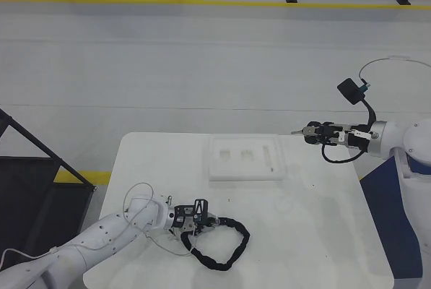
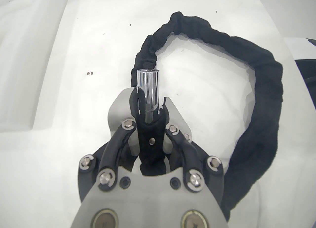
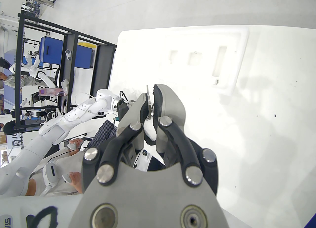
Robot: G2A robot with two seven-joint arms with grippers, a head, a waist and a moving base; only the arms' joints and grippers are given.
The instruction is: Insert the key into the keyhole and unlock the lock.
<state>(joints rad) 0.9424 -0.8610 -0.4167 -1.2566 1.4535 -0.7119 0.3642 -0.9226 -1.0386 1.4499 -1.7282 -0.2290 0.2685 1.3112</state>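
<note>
Near the table's (image 1: 309, 217) left front the left jaws pinched the chain lock's (image 2: 267, 96) chrome cylinder (image 2: 147, 91); well apart at far right the right jaws pinched the key (image 3: 148, 98), which probably needed aligning along that cylinder before pushing.

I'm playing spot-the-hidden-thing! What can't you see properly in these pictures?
Lock cylinder: left wrist view, end nearly edge-on, opening unreadable.
Teeth of the key: right wrist view, edge-on between the jaws of the right gripper; top view, too small.
Where the chain joins the lock: left wrist view, behind the left gripper.
</note>
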